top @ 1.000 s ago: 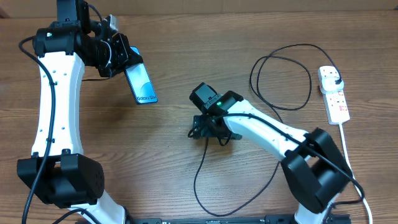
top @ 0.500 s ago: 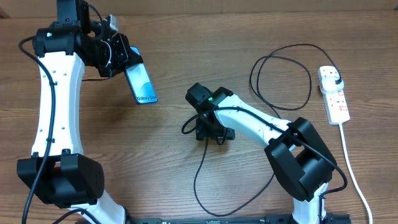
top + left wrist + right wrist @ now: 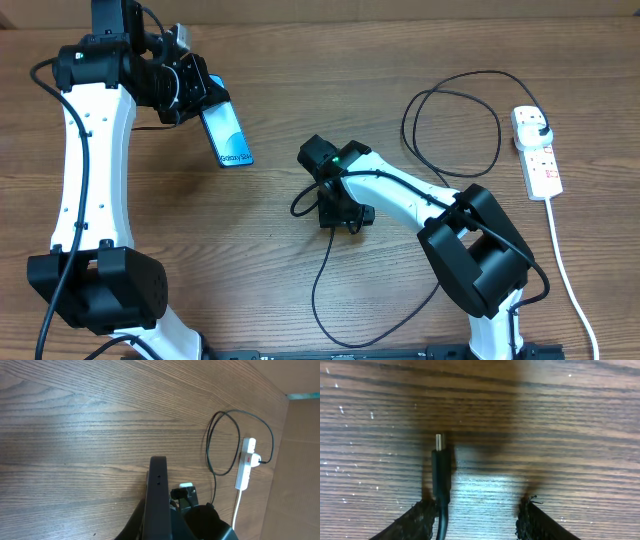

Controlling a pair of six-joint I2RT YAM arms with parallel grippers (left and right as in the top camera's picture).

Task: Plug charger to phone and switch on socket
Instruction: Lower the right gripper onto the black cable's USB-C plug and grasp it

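now, overhead: left gripper (image 3: 192, 88) pinches the phone (image 3: 230, 138) tilted up, likely presenting its port; socket (image 3: 538, 158) far right | left wrist: phone edge-on in clamped jaws | right wrist: right gripper (image 3: 475, 508) jaws spread astride the charger (image 3: 440, 467) tip, not yet pinching

The charger (image 3: 440, 472) is black, the phone (image 3: 229, 137) light blue, the socket (image 3: 540, 165) white.
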